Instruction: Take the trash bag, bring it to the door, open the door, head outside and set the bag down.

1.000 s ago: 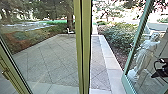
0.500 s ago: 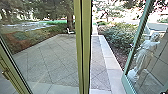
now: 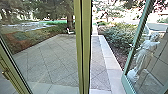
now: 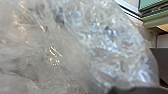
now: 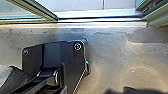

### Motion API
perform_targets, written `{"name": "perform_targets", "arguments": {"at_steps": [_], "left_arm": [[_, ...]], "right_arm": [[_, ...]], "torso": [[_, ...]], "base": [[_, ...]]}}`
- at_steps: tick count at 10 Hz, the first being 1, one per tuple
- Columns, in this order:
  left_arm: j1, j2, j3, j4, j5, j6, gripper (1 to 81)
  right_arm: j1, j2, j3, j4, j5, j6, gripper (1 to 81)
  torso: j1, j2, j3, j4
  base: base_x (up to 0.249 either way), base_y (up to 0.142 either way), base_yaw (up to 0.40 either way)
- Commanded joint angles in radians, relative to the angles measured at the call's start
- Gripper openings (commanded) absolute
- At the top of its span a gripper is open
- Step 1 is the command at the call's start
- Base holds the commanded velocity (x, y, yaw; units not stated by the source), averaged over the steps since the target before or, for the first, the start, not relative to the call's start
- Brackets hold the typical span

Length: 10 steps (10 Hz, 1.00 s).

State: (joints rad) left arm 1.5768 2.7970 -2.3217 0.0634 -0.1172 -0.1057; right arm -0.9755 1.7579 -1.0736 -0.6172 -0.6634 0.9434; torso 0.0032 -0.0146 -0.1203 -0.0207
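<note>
The trash bag (image 4: 117, 47), clear and crumpled plastic, is large and close in the left wrist view. In the head view the right-hand glass door (image 3: 126, 83) stands swung outward in its green frame, with an opening between it and the central green post (image 3: 86, 50). Paving shows through that opening. The right wrist view looks down on the doorway's threshold (image 5: 100, 18), with a framed glass panel (image 5: 41, 10) at its upper left.
A white statue (image 3: 145, 56) shows behind the door glass at right. Bushes (image 3: 120, 37) border the pale paved strip (image 3: 110, 63). A white chair (image 3: 70, 31) stands far off near a tree. Smooth floor (image 5: 112, 55) lies inside the threshold.
A dark part of the robot's arm at the head view's right edge has moved down and out of that view. The door and the surroundings look unchanged.
</note>
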Motion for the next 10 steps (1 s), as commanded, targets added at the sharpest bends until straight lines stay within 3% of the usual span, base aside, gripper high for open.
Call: {"name": "perform_targets", "arguments": {"at_steps": [1, 2, 3, 5, 6, 7, 8, 9, 10], "left_arm": [[-0.03, 0.007, -0.008, 0.013, 0.054, 0.003, 1.0], [-0.03, 0.009, -0.012, 0.013, 0.054, 0.003, 1.0], [-0.03, 0.009, -0.012, 0.013, 0.054, 0.003, 1.0], [-0.03, 0.009, -0.012, 0.013, 0.054, 0.003, 1.0], [-0.031, 0.009, -0.013, 0.013, 0.054, 0.003, 1.0], [-0.031, 0.009, -0.013, 0.013, 0.054, 0.003, 1.0], [-0.031, 0.009, -0.013, 0.013, 0.053, 0.003, 1.0], [-0.031, 0.009, -0.013, 0.013, 0.053, 0.003, 1.0], [-0.031, 0.007, -0.013, 0.013, 0.053, 0.003, 1.0]], "right_arm": [[-0.192, 0.222, -0.228, -0.076, 0.194, 0.048, 81.1], [-0.211, 0.302, -0.306, -0.08, 0.188, -0.03, 81.1], [-0.225, 0.38, -0.375, -0.024, 0.186, -0.156, 81.1], [-0.269, 0.496, -0.566, 0.255, 0.204, -0.488, 81.1], [-0.283, 0.552, -0.672, 0.383, 0.209, -0.624, 81.1], [-0.292, 0.589, -0.737, 0.452, 0.212, -0.7, 81.1], [-0.309, 0.668, -0.882, 0.591, 0.215, -0.84, 81.1], [-0.333, 0.741, -1.004, 0.695, 0.256, -0.943, 81.1], [-0.352, 0.79, -1.076, 0.714, 0.293, -0.951, 81.1]], "torso": [[0.0, 0.0, 0.0, 0.0], [0.0, 0.0, 0.0, 0.0], [0.0, 0.0, 0.0, 0.0], [0.0, 0.0, 0.0, 0.0], [0.0, 0.0, 0.0, 0.0], [0.0, 0.0, 0.0, 0.0], [0.0, 0.0, 0.0, 0.0], [-0.001, 0.0, 0.0, 0.0], [-0.001, 0.0, 0.0, 0.0]], "base": [[0.0, 0.0, 0.0], [0.0, 0.0, 0.0], [0.0, 0.0, 0.0], [0.0, 0.0, 0.0], [0.0, 0.0, 0.0], [0.0, 0.0, 0.0], [0.0, 0.0, 0.0], [0.0, 0.0, 0.0], [0.0, 0.0, 0.0]]}}
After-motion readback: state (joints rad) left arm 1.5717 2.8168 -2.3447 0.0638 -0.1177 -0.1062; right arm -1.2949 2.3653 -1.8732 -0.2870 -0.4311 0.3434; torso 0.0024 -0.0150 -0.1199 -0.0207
